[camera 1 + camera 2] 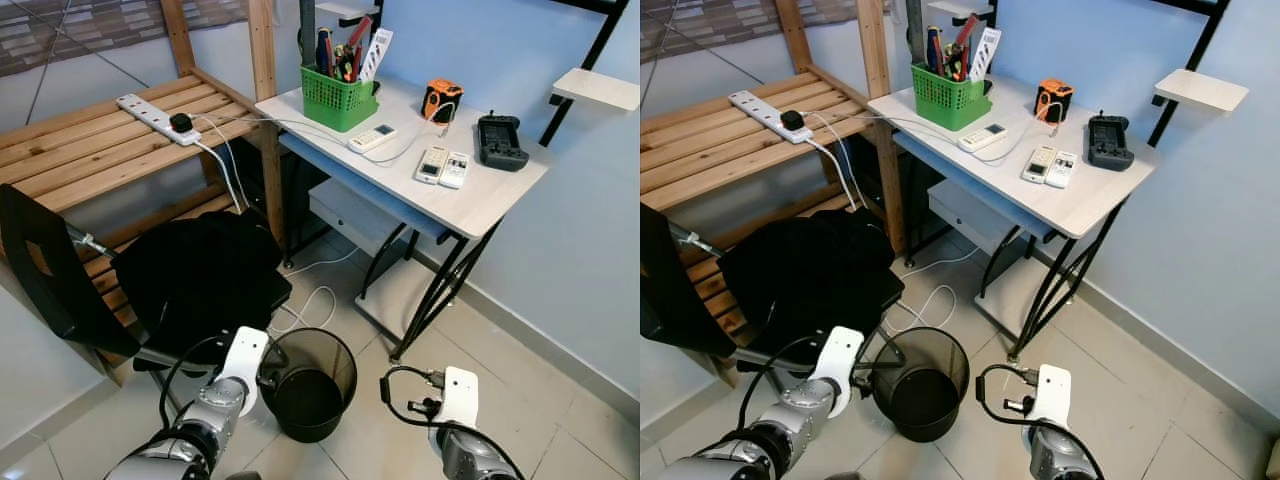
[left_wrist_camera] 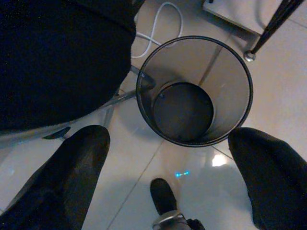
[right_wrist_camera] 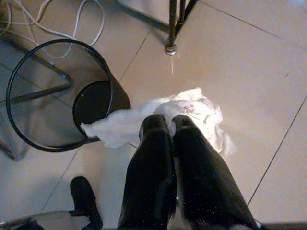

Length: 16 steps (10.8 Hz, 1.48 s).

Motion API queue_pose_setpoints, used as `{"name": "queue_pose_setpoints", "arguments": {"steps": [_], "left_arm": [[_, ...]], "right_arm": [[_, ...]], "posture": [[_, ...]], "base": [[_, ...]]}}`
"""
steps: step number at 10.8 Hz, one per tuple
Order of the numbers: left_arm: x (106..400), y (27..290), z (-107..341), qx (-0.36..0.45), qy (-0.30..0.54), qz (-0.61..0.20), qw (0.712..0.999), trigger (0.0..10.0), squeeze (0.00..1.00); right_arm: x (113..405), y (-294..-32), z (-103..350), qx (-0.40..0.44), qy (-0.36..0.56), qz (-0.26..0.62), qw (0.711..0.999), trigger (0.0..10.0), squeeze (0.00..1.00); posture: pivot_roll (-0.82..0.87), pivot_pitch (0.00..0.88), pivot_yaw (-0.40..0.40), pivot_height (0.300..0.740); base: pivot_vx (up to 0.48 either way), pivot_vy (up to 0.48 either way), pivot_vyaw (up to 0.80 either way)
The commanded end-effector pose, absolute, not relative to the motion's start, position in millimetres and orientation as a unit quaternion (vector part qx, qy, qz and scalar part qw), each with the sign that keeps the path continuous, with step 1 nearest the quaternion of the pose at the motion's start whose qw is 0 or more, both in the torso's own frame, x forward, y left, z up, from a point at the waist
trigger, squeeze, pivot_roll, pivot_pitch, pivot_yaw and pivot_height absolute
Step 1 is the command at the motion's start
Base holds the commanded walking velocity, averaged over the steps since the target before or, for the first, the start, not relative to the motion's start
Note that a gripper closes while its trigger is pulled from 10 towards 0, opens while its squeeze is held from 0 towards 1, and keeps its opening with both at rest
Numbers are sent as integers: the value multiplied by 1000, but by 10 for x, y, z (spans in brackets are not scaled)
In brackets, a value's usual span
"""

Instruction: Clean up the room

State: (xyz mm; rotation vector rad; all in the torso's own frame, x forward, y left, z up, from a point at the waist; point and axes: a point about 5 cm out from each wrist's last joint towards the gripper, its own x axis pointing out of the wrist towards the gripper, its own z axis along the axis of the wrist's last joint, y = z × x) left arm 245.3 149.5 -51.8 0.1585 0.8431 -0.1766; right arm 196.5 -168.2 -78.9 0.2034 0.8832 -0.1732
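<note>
Looking down from the head camera, I see both hands near the bottom edge, but not what the right one holds. Right wrist view fills that in: the right hand [image 3: 165,125] has its two black fingers [image 3: 149,143] pressed together on a crumpled white tissue [image 3: 129,125], held above the tiled floor [image 3: 259,72] just beside the black mesh bin [image 3: 19,81] (one corner of the tissue overlaps the bin's rim). Left hand [image 2: 168,158] is spread wide, holding nothing, hovering over the bin. The bin stands between the black chair [image 1: 190,270] and the counter [image 1: 480,200].
</note>
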Motion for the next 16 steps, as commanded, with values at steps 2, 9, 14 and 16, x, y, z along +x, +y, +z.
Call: {"name": "queue_pose_setpoints", "arguments": {"steps": [2, 9, 14, 16], "left_arm": [[2458, 1495, -516, 75, 411, -80, 905, 10000, 0], [2435, 1485, -532, 85, 413, -90, 902, 10000, 0], [2437, 1474, -531, 90, 413, -97, 901, 10000, 0], [2439, 1472, -529, 92, 412, -97, 901, 10000, 0]], "right_arm": [[2022, -1703, -756, 106, 415, -93, 899, 10000, 0], [2000, -1703, -768, 109, 418, -94, 897, 10000, 0], [1992, -1715, -771, 106, 419, -93, 897, 10000, 0], [2005, -1709, -765, 103, 419, -89, 898, 10000, 0]], "posture": [[32, 0, 6, 726], [31, 0, 8, 726], [31, 0, 1, 726], [34, 0, -3, 726]], "base": [[0, 0, 0], [0, 0, 0], [0, 0, 0], [0, 0, 0]]}}
